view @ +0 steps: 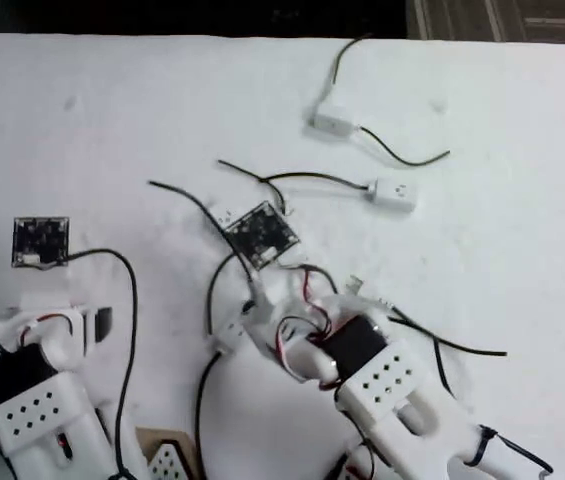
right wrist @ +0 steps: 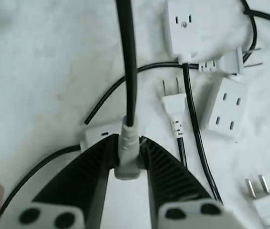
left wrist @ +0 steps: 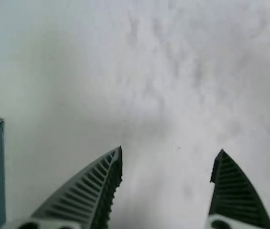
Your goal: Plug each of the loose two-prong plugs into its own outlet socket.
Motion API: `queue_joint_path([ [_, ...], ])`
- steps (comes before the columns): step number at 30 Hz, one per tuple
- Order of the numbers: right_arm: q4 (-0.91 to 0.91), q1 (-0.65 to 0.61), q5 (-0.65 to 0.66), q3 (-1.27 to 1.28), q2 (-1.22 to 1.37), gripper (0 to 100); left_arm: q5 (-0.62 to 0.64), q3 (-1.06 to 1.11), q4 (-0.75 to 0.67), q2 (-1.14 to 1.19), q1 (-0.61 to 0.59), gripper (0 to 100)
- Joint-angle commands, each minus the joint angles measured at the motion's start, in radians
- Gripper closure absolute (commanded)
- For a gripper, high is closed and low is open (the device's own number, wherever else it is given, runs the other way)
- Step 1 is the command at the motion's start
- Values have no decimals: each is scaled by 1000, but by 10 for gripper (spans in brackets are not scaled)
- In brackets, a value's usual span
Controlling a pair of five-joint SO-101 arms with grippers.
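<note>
Plug (right wrist: pixel 127 157), grey-white, is sitting pinched between the fingers of the right end effector (right wrist: pixel 127 140), near the centre of the tabletop (view: pixel 112 120). Its black cord (right wrist: pixel 127 57) is running straight away from the end effector, so the plug's long axis is lying in line with the fingers. The prongs are hidden, so I cannot tell which way they are facing. A small socket block (right wrist: pixel 96 136) is lying just beside the held plug, touching or nearly so.

Judgement: the coming move is hinging on bringing the prong end round to that block, and the right arm is much the nearer one.

The left end effector (left wrist: pixel 168 152) is hovering with fingers spread over bare tabletop at near left, well apart. A loose plug (right wrist: pixel 174 107) is lying unplugged just beside a larger socket block (right wrist: pixel 225 109).
</note>
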Motion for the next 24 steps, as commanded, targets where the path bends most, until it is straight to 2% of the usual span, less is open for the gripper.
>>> queue_joint_path([
  [1, -171, -7, 5, 60, -22, 981, -3, 69, -94, -18, -5, 702],
  [9, -426, -36, 89, 249, -22, 981, -2, 117, -129, -18, -5, 702],
  [22, -648, -36, 92, 397, -15, 981, -3, 137, -130, -18, -5, 702],
  [24, -662, -35, 129, 410, -15, 981, -3, 137, -130, -18, -5, 702],
])
